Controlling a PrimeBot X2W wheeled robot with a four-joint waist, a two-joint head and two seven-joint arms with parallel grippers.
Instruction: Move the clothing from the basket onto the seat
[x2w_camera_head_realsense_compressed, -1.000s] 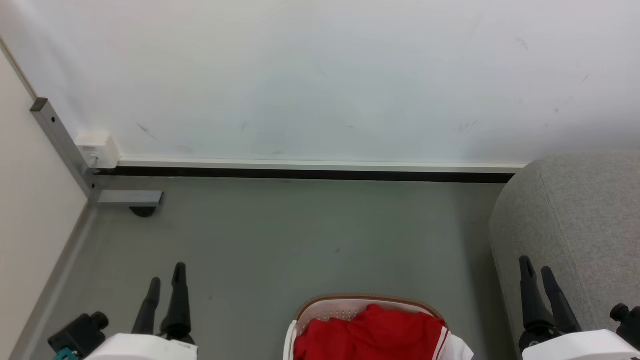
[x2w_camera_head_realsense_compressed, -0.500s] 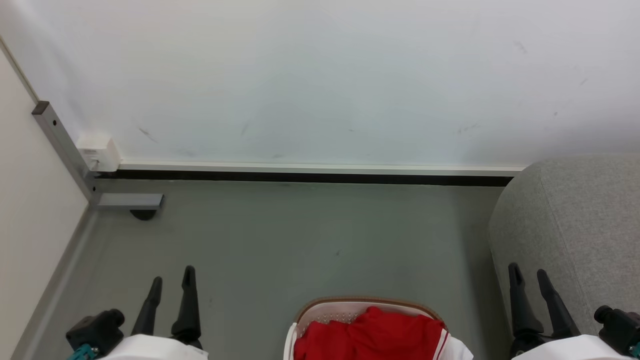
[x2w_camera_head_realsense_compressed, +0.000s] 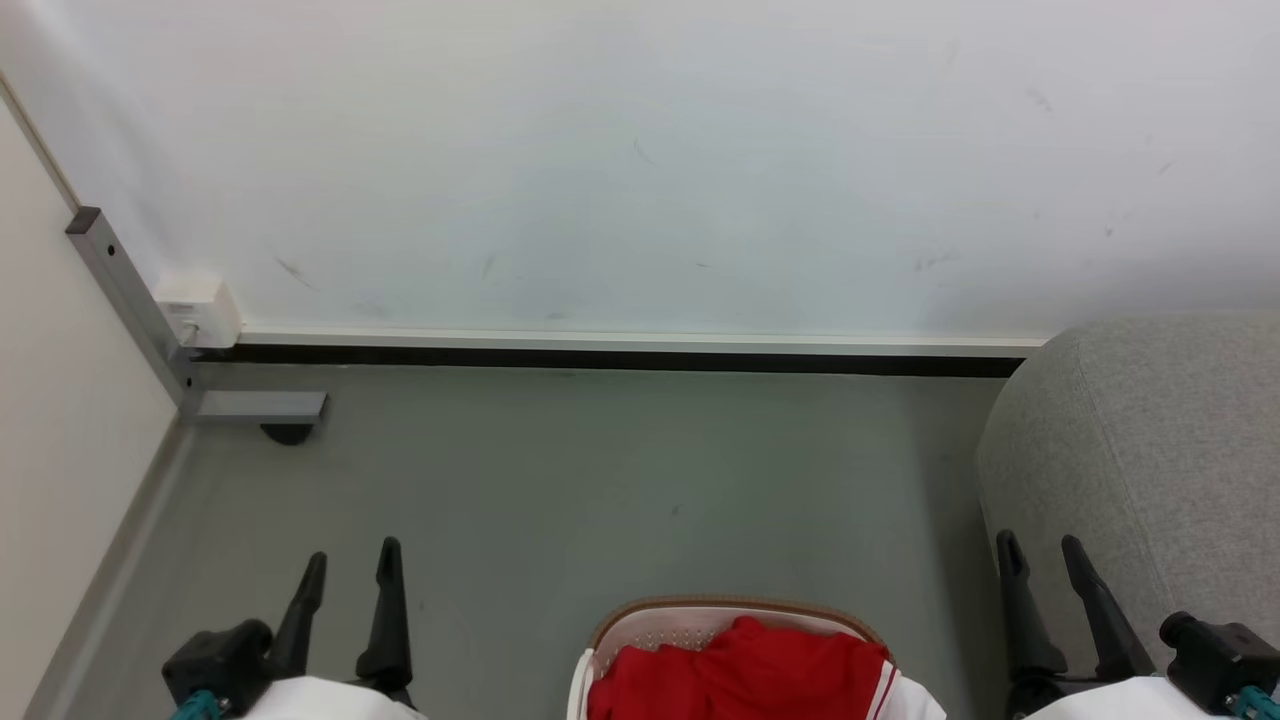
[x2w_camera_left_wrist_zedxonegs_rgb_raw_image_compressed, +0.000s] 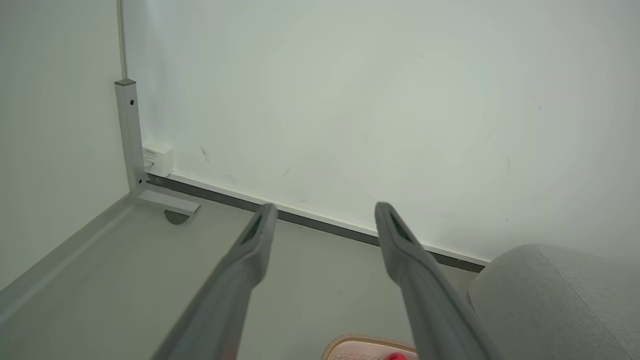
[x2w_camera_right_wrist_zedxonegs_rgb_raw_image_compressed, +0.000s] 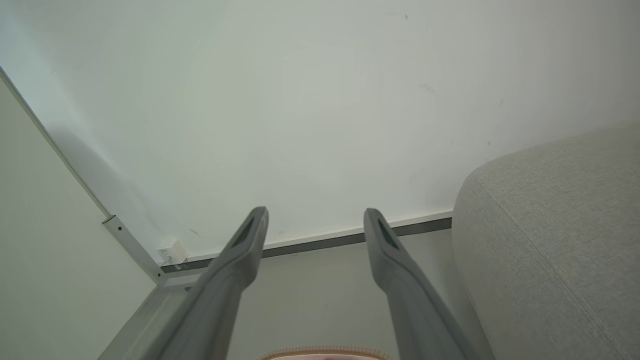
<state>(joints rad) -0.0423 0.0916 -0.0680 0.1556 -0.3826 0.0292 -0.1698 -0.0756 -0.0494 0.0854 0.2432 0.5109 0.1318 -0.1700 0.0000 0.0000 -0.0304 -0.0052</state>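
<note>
Red clothing (x2w_camera_head_realsense_compressed: 745, 672) with white stripes lies piled in the cream basket (x2w_camera_head_realsense_compressed: 640, 622) with a brown rim, at the bottom centre of the head view. The grey fabric seat (x2w_camera_head_realsense_compressed: 1150, 450) stands to the right of the basket. My left gripper (x2w_camera_head_realsense_compressed: 352, 558) hangs open over the floor, left of the basket, with nothing between its fingers. My right gripper (x2w_camera_head_realsense_compressed: 1040, 548) is open too, right of the basket and against the seat's near side. The left wrist view catches the basket rim (x2w_camera_left_wrist_zedxonegs_rgb_raw_image_compressed: 360, 342), a speck of red clothing (x2w_camera_left_wrist_zedxonegs_rgb_raw_image_compressed: 397, 356) and the seat (x2w_camera_left_wrist_zedxonegs_rgb_raw_image_compressed: 550, 300). The right wrist view has the seat (x2w_camera_right_wrist_zedxonegs_rgb_raw_image_compressed: 550, 225) and the basket rim (x2w_camera_right_wrist_zedxonegs_rgb_raw_image_compressed: 325, 351).
A white wall (x2w_camera_head_realsense_compressed: 640, 160) with a dark baseboard runs across the far side. A metal post with a foot (x2w_camera_head_realsense_compressed: 255, 405) and a small white box (x2w_camera_head_realsense_compressed: 198, 305) sit in the left corner. Grey floor (x2w_camera_head_realsense_compressed: 600, 480) lies between the wall and the basket.
Both grippers have slid lower in the head view and toward the centre, still open. The camera has tilted slightly, shifting the wall and floor down a little.
</note>
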